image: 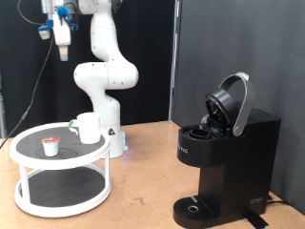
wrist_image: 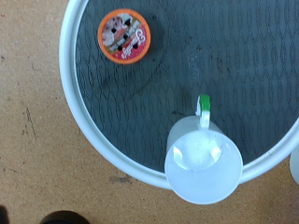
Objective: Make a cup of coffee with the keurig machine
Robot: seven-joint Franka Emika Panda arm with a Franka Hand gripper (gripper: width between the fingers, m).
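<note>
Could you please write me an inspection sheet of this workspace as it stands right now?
Surface: wooden table; white two-tier round stand at the exterior view's left.
Job's things: cup upright on the stand's top tier; keurig machine at the exterior view's right, lid raised, nothing on its drip base.
Also for the job: small pod on the same tier, apart from the cup.
Tool: tool high above the stand, holding nothing.
Cables: a cable beside the machine's base.
Surroundings: black backdrop.

Small white logo point(image: 185, 147) on keurig machine point(image: 227, 162), perhaps its brand, illegible.
</note>
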